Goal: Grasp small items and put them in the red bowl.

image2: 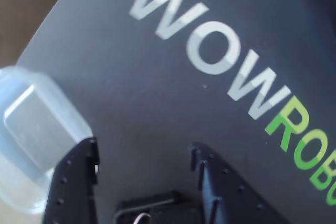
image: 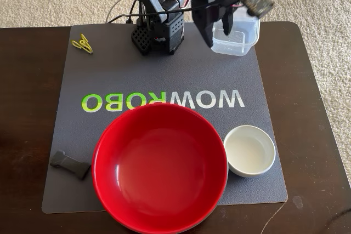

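Note:
The clear square plastic tub [image: 239,39] stands at the mat's far right corner, and it shows at the left edge of the wrist view [image2: 31,124]. My gripper [image: 218,34] hangs open at the tub's left side; in the wrist view the gripper [image2: 143,148] has bare mat between its fingers and one finger against the tub's rim. The big red bowl [image: 159,168] sits empty at the mat's front. Right of it is the small white bowl [image: 249,150]. A yellow-green clip [image: 82,44] lies at the far left, and a flat black piece [image: 69,164] lies front left.
Everything rests on a grey mat [image: 164,78] printed with white and green letters, on a dark wooden table [image: 27,108]. The arm's base [image: 159,28] stands at the mat's far middle with cables behind it. Beige carpet surrounds the table.

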`<action>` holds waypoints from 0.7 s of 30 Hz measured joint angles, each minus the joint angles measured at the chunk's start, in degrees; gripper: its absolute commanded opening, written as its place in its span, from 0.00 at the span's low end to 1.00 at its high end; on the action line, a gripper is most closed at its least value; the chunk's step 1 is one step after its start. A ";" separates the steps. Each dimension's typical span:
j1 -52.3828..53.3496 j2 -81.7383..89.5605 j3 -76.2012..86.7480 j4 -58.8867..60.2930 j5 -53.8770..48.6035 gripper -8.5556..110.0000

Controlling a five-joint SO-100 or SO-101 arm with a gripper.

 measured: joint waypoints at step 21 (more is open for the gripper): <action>-23.38 -1.41 28.48 -18.19 2.46 0.30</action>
